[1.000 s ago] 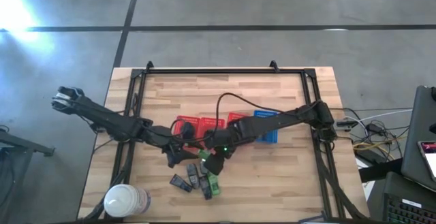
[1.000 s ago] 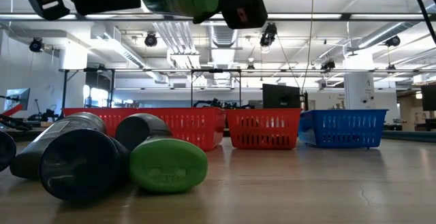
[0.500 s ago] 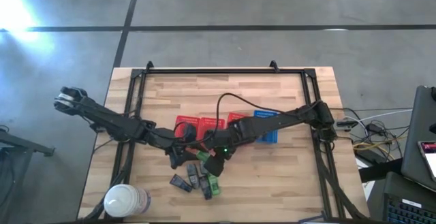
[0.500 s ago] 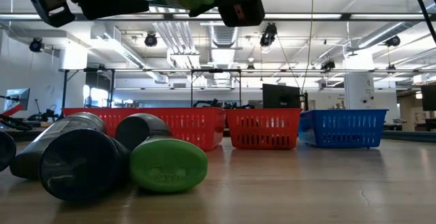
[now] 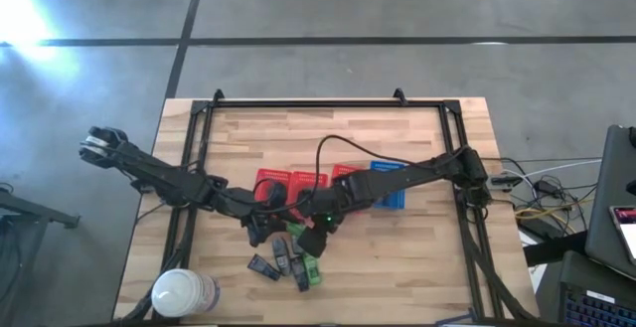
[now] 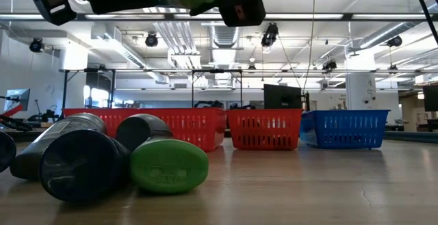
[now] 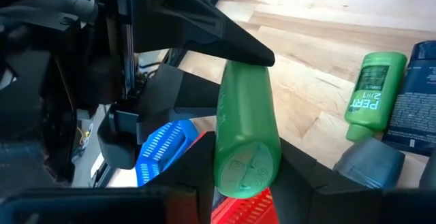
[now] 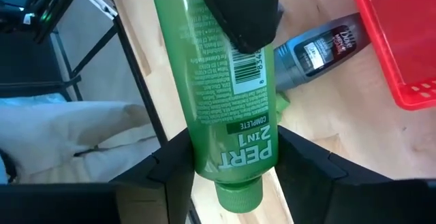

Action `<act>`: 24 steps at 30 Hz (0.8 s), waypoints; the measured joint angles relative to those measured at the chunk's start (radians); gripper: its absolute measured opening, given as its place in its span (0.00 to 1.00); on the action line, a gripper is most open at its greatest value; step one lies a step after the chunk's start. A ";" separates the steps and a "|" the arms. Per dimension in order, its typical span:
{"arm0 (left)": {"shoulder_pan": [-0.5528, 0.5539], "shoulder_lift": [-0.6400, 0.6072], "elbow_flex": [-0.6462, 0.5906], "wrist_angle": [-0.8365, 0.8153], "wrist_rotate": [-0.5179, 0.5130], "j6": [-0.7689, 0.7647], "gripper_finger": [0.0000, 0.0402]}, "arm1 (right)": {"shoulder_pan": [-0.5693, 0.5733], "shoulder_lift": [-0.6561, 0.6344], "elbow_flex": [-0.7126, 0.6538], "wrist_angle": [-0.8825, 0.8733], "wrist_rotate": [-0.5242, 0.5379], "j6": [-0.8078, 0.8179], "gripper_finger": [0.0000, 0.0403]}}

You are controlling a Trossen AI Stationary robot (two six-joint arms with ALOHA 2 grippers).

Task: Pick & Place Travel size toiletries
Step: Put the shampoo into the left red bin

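Two end effectors, left [image 7: 246, 176] and right [image 8: 235, 163], both grip one green bottle [image 8: 221, 94] above the table [image 5: 417, 267]; three red baskets [image 6: 263, 128], one blue basket [image 6: 344, 128].

Three red baskets [image 5: 298, 183] in a row on a wooden table [image 5: 417, 252], with a blue basket [image 5: 390, 185] right next to them. Big white tub [image 5: 182, 293] at the table's front corner.
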 joint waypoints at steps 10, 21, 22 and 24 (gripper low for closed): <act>-0.001 -0.008 0.000 -0.095 -0.104 -0.112 0.27 | 0.005 -0.033 0.000 -0.036 0.028 0.011 0.59; -0.001 -0.092 -0.004 -0.379 -0.516 -0.643 0.27 | 0.042 -0.187 0.002 -0.321 0.475 0.162 0.79; -0.004 -0.101 -0.004 -0.443 -0.564 -0.729 0.27 | 0.042 -0.196 0.002 -0.362 0.502 0.198 0.80; -0.009 -0.113 -0.005 -0.584 -0.638 -0.910 0.26 | 0.041 -0.206 0.001 -0.427 0.541 0.250 0.82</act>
